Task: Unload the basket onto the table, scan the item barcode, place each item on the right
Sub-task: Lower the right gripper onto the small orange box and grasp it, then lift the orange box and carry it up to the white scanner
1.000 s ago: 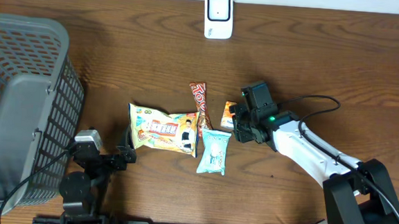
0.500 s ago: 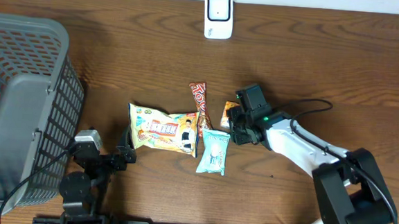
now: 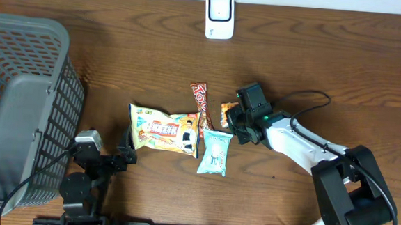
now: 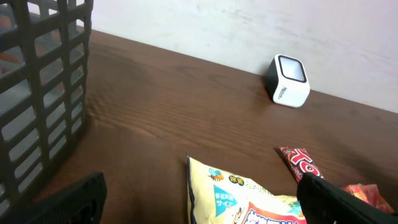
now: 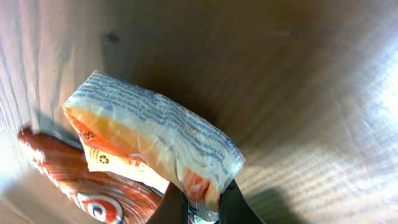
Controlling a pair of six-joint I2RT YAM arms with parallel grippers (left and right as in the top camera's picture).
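Right gripper [image 5: 198, 202] pinches the small orange plastic snack packet [image 5: 149, 140], just right of centre in the overhead frame.
Its long axis runs up-left from the clenched jaws in the wrist view; the white box-shaped scanner [image 3: 220, 15] sits top centre, nearer this arm than the wide-open left gripper [image 4: 208, 200].

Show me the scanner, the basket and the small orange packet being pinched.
scanner [image 3: 219, 16], overhead view, front face.
basket [image 3: 63, 128], overhead view, mesh side wall.
orange packet [image 5: 149, 140], right wrist view, printed middle.
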